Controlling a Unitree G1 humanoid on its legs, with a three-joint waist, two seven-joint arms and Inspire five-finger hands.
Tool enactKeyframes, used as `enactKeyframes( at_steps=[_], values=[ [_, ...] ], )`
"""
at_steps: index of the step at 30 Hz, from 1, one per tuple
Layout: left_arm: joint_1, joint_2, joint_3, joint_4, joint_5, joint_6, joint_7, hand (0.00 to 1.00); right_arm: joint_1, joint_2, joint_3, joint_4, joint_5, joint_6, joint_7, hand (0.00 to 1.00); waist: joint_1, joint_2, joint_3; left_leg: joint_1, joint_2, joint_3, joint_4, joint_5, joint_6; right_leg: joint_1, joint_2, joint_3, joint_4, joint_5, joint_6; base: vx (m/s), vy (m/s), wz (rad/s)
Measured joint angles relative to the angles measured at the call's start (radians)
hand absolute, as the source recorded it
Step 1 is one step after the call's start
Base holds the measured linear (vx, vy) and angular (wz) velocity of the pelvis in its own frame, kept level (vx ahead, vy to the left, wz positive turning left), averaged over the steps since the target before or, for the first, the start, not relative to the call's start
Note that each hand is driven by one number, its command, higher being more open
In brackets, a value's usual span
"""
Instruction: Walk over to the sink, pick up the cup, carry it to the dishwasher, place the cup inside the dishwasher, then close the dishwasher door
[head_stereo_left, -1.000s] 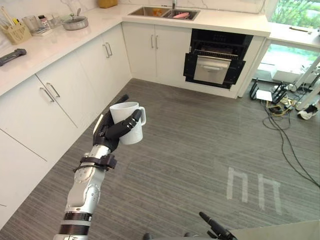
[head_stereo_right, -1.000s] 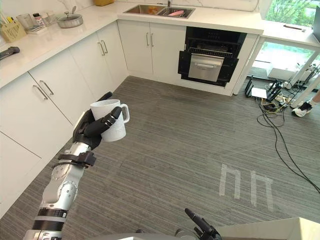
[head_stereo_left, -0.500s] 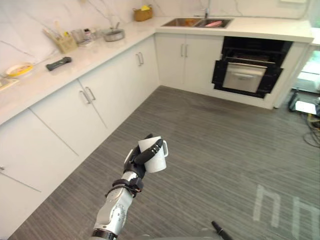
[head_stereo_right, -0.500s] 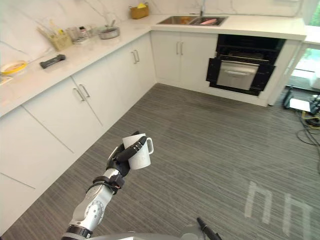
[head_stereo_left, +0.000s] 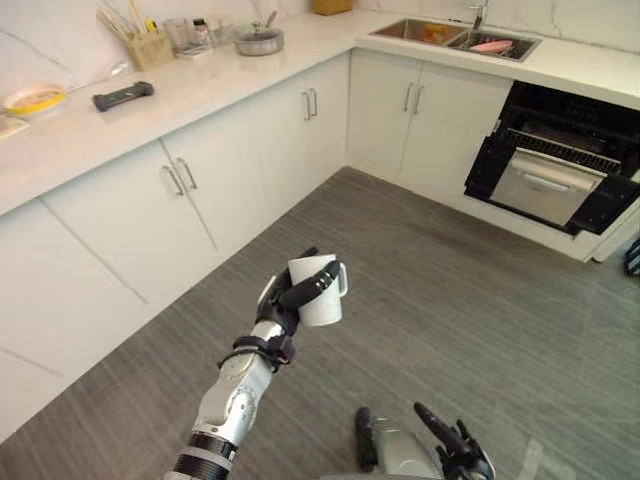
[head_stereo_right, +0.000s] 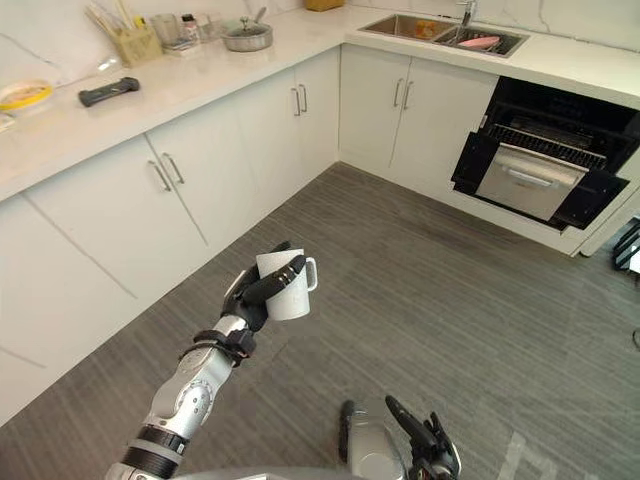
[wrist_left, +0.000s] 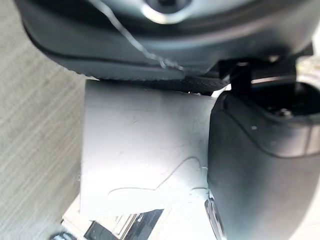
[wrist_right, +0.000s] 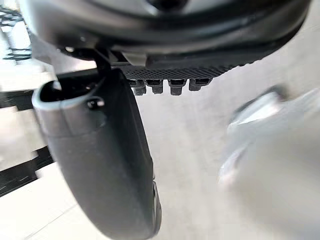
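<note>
My left hand (head_stereo_left: 283, 303) is shut on a white cup (head_stereo_left: 320, 291), held upright at chest height over the grey floor. In the left wrist view the cup's wall (wrist_left: 140, 160) lies against the palm, with the thumb (wrist_left: 250, 165) beside it. The dishwasher (head_stereo_left: 552, 175) stands open at the far right, its door down and a rack showing inside. The sink (head_stereo_left: 458, 35) lies in the counter behind it, with a pink item in it. My right hand (head_stereo_right: 425, 445) hangs low at the bottom edge, fingers straight, holding nothing.
A white counter (head_stereo_left: 120, 125) with cabinets runs along the left and turns at the far corner. On it lie a pan (head_stereo_left: 259, 40), a utensil holder (head_stereo_left: 145, 45), a dark handset (head_stereo_left: 122, 96) and a yellow dish (head_stereo_left: 32, 98). Grey floor stretches toward the dishwasher.
The camera has moved and turned, so the counter and dishwasher have shifted in the picture. The cup stays held in my left hand. More of my right hand shows at the bottom.
</note>
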Motion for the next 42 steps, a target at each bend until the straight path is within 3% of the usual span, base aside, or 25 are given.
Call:
enactKeyframes(
  at_steps=[1, 2, 4, 5, 6, 8, 10, 12, 13, 14, 17, 19, 21, 22, 24, 26, 28, 29, 31, 33, 36, 37, 39, 40, 42],
  values=[
    [0.013, -0.027, -0.001, 0.0, 0.029, -0.002, -0.011, 0.0, 0.005, -0.001, 0.01, -0.025, -0.004, -0.003, -0.017, 1.0, 0.003, 0.004, 0.002, -0.091, 0.038, 0.015, 0.207, 0.138, -0.054, 0.048, 0.017, -0.002, -0.013, -0.037, -0.011, 0.5, -0.199, 0.1],
    [0.022, -0.042, 0.001, 0.0, 0.035, -0.003, -0.012, 0.0, 0.007, -0.003, 0.018, -0.033, -0.007, -0.007, -0.025, 1.0, 0.006, 0.008, 0.003, -0.137, 0.067, 0.033, 0.306, 0.243, -0.053, 0.081, 0.033, 0.0, -0.032, -0.048, -0.02, 0.5, -0.154, -0.09],
    [0.056, -0.062, 0.015, -0.004, 0.035, -0.004, -0.014, 0.0, 0.025, 0.001, 0.046, -0.084, -0.013, -0.036, -0.051, 1.0, 0.025, 0.022, 0.011, -0.324, 0.181, 0.094, 0.642, 0.223, 0.041, 0.228, 0.088, 0.011, -0.11, -0.083, -0.056, 0.56, -0.133, -0.22],
    [0.077, -0.061, 0.034, -0.02, 0.038, -0.004, -0.017, 0.0, 0.03, -0.004, 0.06, -0.106, -0.01, -0.064, -0.059, 1.0, 0.029, 0.014, 0.016, -0.406, 0.171, 0.102, 0.657, 0.173, 0.08, 0.29, 0.092, 0.033, -0.142, -0.099, -0.07, 0.51, -0.101, -0.33],
    [0.089, -0.059, 0.046, -0.034, 0.044, -0.004, -0.018, 0.0, 0.028, -0.006, 0.066, -0.121, -0.008, -0.074, -0.062, 1.0, 0.037, 0.01, 0.018, -0.44, 0.163, 0.114, 0.629, 0.144, 0.081, 0.314, 0.092, 0.049, -0.158, -0.101, -0.074, 0.51, -0.056, -0.68],
    [0.114, -0.037, 0.083, -0.089, 0.053, -0.007, -0.023, 0.0, -0.004, -0.02, 0.074, -0.18, -0.003, -0.118, -0.077, 1.0, 0.068, 0.007, 0.02, -0.516, 0.087, 0.153, 0.265, 0.069, 0.067, 0.389, 0.067, 0.117, -0.202, -0.098, -0.068, 0.64, 0.04, -0.91],
    [0.131, -0.023, 0.101, -0.138, 0.053, -0.011, -0.026, 0.0, -0.037, -0.045, 0.085, -0.232, -0.004, -0.15, -0.089, 1.0, 0.082, 0.016, 0.015, -0.497, 0.017, 0.147, -0.231, 0.155, 0.022, 0.432, 0.045, 0.172, -0.24, -0.104, -0.061, 0.57, 0.123, -0.75],
    [0.144, -0.02, 0.112, -0.19, 0.053, -0.029, -0.027, 0.0, -0.063, -0.075, 0.098, -0.275, -0.004, -0.186, -0.093, 1.0, 0.089, 0.044, 0.014, -0.512, 0.008, 0.133, -0.438, 0.221, -0.026, 0.482, 0.057, 0.231, -0.268, -0.137, -0.033, 0.48, 0.196, -0.74],
    [0.142, -0.014, 0.113, -0.19, 0.053, -0.044, -0.027, 0.0, -0.07, -0.079, 0.101, -0.281, -0.004, -0.192, -0.092, 1.0, 0.096, 0.05, 0.011, -0.511, 0.008, 0.134, -0.417, 0.252, -0.008, 0.514, 0.058, 0.247, -0.269, -0.17, -0.024, 0.6, 0.287, -0.84],
    [0.139, 0.003, 0.12, -0.174, 0.053, -0.06, -0.026, 0.0, -0.084, -0.073, 0.105, -0.292, -0.005, -0.193, -0.094, 1.0, 0.098, 0.009, 0.007, -0.503, -0.016, 0.142, -0.316, 0.343, 0.049, 0.574, 0.012, 0.278, -0.266, -0.212, -0.009, 0.48, 0.231, -0.57],
    [0.14, -0.001, 0.122, -0.168, 0.053, -0.083, -0.01, 0.0, -0.095, -0.077, 0.101, -0.33, -0.017, -0.191, -0.106, 1.0, 0.096, -0.036, -0.012, -0.496, -0.11, 0.118, -0.215, 0.272, 0.121, 0.517, -0.079, 0.312, -0.073, -0.211, -0.009, 0.67, 0.332, -0.34],
    [0.142, -0.011, 0.124, -0.168, 0.054, -0.086, 0.005, 0.0, -0.098, -0.076, 0.095, -0.334, -0.029, -0.171, -0.107, 1.0, 0.099, -0.058, -0.021, -0.479, -0.143, 0.151, -0.159, 0.209, 0.144, 0.459, -0.121, 0.308, 0.101, -0.18, 0.044, 0.54, 0.211, -0.21],
    [0.148, -0.016, 0.147, -0.169, 0.075, -0.086, 0.01, 0.0, -0.117, -0.06, 0.106, -0.33, -0.052, -0.127, -0.107, 1.0, 0.104, -0.074, -0.013, -0.4, -0.176, 0.184, -0.115, 0.102, 0.168, 0.378, -0.177, 0.287, 0.365, -0.005, 0.203, 0.67, 0.22, -0.35],
    [0.149, -0.013, 0.153, -0.171, 0.094, -0.086, 0.013, 0.0, -0.116, -0.037, 0.117, -0.328, -0.06, -0.111, -0.108, 1.0, 0.096, -0.079, -0.01, -0.333, -0.19, 0.188, -0.133, 0.067, 0.178, 0.316, -0.223, 0.239, 0.518, 0.079, 0.15, 0.51, 0.151, -0.19],
    [0.151, -0.013, 0.161, -0.171, 0.101, -0.087, 0.031, 0.0, -0.105, -0.02, 0.154, -0.325, -0.067, -0.097, -0.111, 1.0, 0.084, -0.067, -0.009, -0.221, -0.188, 0.176, -0.199, 0.044, 0.18, 0.194, -0.235, 0.149, 0.673, -0.031, 0.029, 0.48, 0.105, -0.04],
    [0.149, -0.011, 0.156, -0.171, 0.113, -0.107, 0.035, 0.0, -0.091, -0.001, 0.18, -0.337, -0.066, -0.097, -0.118, 1.0, 0.067, -0.056, -0.008, -0.13, -0.163, 0.157, -0.291, 0.035, 0.176, 0.069, -0.184, 0.086, 0.627, -0.109, 0.022, 0.45, 0.033, 0.13],
    [0.123, 0.012, 0.139, -0.169, 0.116, -0.123, 0.032, 0.0, -0.056, 0.018, 0.19, -0.418, -0.066, -0.098, -0.136, 1.0, 0.04, -0.047, -0.001, -0.053, -0.121, 0.141, -0.356, 0.026, 0.133, -0.057, -0.122, 0.018, 0.255, -0.122, 0.051, 0.54, -0.068, 0.14],
    [0.115, 0.019, 0.135, -0.167, 0.12, -0.122, 0.032, 0.0, -0.046, 0.02, 0.188, -0.441, -0.066, -0.098, -0.137, 1.0, 0.036, -0.046, 0.001, -0.032, -0.114, 0.143, -0.368, 0.02, 0.123, -0.064, -0.111, 0.003, 0.114, -0.089, 0.059, 0.6, -0.111, 0.04],
    [0.098, 0.031, 0.128, -0.159, 0.137, -0.121, 0.033, 0.0, -0.03, 0.026, 0.181, -0.514, -0.066, -0.103, -0.139, 1.0, 0.021, -0.061, 0.002, 0.085, -0.117, 0.164, -0.436, -0.007, 0.089, -0.084, -0.102, -0.051, -0.257, 0.081, 0.074, 0.54, -0.137, -0.06],
    [0.108, 0.029, 0.124, -0.163, 0.151, -0.12, 0.033, 0.0, -0.027, 0.019, 0.178, -0.548, -0.066, -0.117, -0.143, 1.0, 0.002, -0.063, -0.012, 0.188, -0.12, 0.164, -0.477, -0.072, 0.063, -0.097, -0.1, -0.072, -0.242, 0.108, 0.015, 0.53, -0.158, -0.05],
    [0.138, -0.029, 0.116, -0.166, 0.155, -0.115, 0.035, 0.0, -0.031, 0.009, 0.173, -0.577, -0.081, -0.116, -0.161, 1.0, 0.005, -0.007, -0.054, 0.17, -0.049, 0.182, -0.303, -0.092, 0.083, -0.122, -0.045, -0.079, -0.124, 0.186, -0.046, 0.66, -0.215, -0.35],
    [0.139, -0.04, 0.112, -0.166, 0.155, -0.115, 0.035, 0.0, -0.031, 0.014, 0.173, -0.594, -0.092, -0.116, -0.171, 1.0, 0.004, 0.002, -0.056, 0.123, -0.016, 0.185, -0.162, -0.074, 0.089, -0.106, -0.021, -0.087, -0.122, 0.189, -0.072, 0.77, -0.35, -0.54],
    [0.141, -0.068, 0.11, -0.164, 0.158, -0.116, 0.035, 0.0, -0.027, 0.025, 0.171, -0.652, -0.095, -0.115, -0.189, 1.0, 0.004, 0.024, -0.043, -0.004, 0.085, 0.177, 0.199, 0.155, 0.046, -0.036, 0.062, -0.065, -0.108, 0.112, -0.118, 0.78, -0.291, -0.74],
    [0.15, -0.074, 0.111, -0.159, 0.159, -0.116, 0.035, 0.0, -0.017, 0.025, 0.173, -0.687, -0.095, -0.116, -0.189, 1.0, 0.015, 0.03, -0.037, -0.075, 0.129, 0.157, 0.379, 0.383, 0.026, 0.033, 0.109, -0.027, -0.117, 0.064, -0.138, 0.69, -0.163, -1.04],
    [0.153, -0.082, 0.11, -0.147, 0.159, -0.116, 0.036, 0.0, -0.015, 0.033, 0.166, -0.706, -0.095, -0.138, -0.189, 1.0, 0.026, 0.033, -0.029, -0.218, 0.178, 0.134, 0.632, 0.303, 0.052, 0.145, 0.167, 0.035, -0.153, 0.02, -0.151, 0.68, -0.118, -1.08]
  ],
)
